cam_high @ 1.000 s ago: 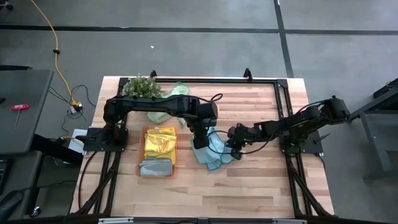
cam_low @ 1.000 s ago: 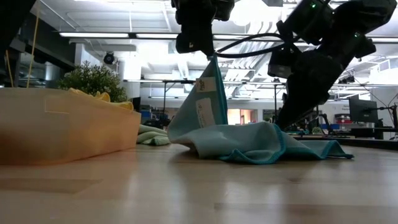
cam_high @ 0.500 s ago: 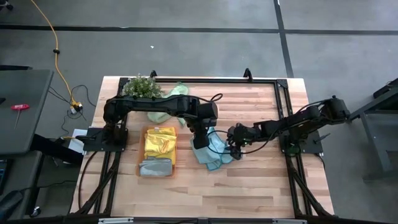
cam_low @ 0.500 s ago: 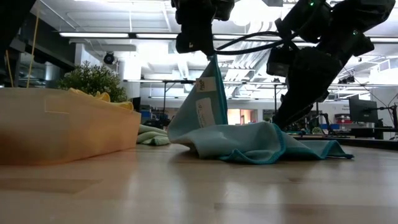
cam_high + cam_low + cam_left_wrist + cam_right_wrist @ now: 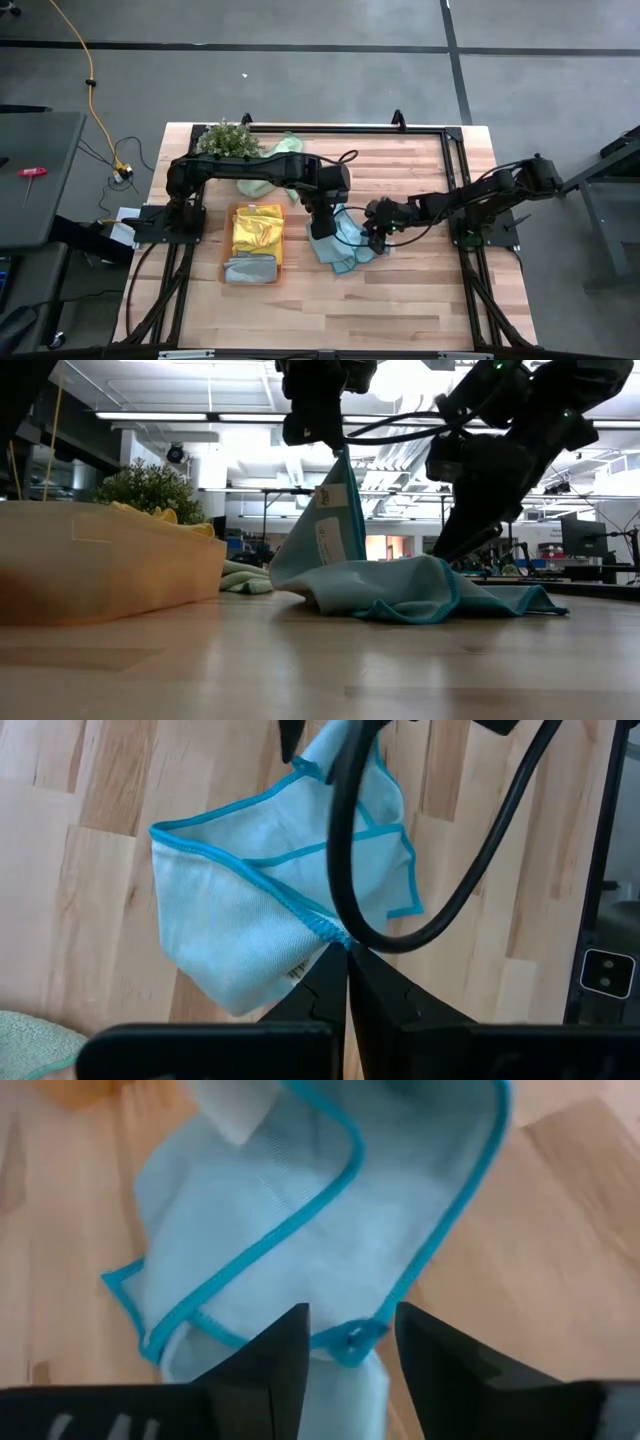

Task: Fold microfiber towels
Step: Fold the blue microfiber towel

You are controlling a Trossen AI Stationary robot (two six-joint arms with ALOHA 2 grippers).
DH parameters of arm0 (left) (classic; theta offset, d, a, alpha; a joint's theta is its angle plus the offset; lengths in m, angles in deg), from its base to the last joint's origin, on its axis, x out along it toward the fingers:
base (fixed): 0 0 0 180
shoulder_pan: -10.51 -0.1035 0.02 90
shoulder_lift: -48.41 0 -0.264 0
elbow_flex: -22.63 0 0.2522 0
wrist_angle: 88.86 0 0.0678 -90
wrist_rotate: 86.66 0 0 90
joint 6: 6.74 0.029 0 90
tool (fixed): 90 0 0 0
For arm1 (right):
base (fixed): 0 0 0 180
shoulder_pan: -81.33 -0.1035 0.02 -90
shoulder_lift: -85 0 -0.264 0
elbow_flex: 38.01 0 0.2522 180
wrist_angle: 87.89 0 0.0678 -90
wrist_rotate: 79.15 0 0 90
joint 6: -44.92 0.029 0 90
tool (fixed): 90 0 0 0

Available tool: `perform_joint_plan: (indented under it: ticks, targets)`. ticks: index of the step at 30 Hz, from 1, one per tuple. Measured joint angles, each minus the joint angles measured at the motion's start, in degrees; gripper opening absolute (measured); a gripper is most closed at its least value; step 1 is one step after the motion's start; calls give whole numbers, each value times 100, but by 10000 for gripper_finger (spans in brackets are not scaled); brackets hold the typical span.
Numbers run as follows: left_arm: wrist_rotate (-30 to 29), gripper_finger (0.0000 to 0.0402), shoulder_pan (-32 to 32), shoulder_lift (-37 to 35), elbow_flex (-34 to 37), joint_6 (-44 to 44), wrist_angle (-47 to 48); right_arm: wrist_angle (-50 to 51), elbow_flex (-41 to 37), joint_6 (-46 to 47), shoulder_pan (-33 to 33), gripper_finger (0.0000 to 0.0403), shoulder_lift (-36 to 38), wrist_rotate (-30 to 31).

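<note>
Two grippers meet at the blue towel (image 5: 400, 585): left gripper (image 5: 347, 952) pinches its raised edge, right gripper (image 5: 350, 1330) beside it, spread over a hem.

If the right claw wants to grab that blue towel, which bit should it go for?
Probably the free hemmed corner of the blue towel right ahead of the right gripper, coming down from above. The left gripper already pinches another corner high, so the cloth drapes; that loose edge lies crumpled on the table, among folds.
</note>
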Motion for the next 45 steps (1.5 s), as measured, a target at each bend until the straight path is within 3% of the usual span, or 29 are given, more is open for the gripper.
perform_joint_plan:
  ticks: [22,36,45]
  targets:
    - [-6,0,2,0,0,0,-36,54,0,918,182,136,-2,-476]
    - [-4,0,2,0,0,0,-42,31,0,1526,181,65,-2,-403]
    - [-4,0,2,0,0,0,-44,31,-2,1971,181,79,-4,-245]
